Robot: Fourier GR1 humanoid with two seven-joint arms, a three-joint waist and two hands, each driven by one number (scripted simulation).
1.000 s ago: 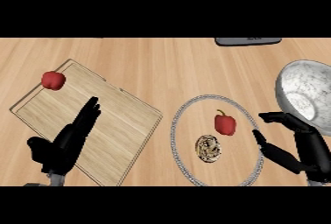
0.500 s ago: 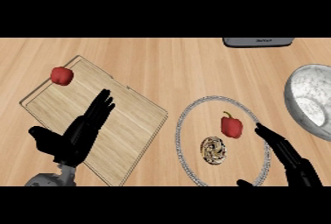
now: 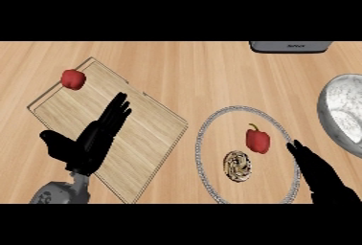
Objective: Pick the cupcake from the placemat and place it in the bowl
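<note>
Both robot hands open, empty | right robot hand [image 3: 322, 174] at placemat [image 3: 212, 125] rim | cupcake [image 3: 237, 166] untouched

Wooden board [image 3: 141, 139] with red fruit [image 3: 73, 79], red pepper [image 3: 257, 139], grey appliance [image 3: 290, 46]

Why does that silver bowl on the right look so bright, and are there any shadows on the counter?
In the head view, the bowl shows pale, mottled glare on its inner wall and is cut off by the picture's right edge. Shadows are faint: only a thin dark line along the wooden board's lower edge, and none clear under the left hand.
</note>
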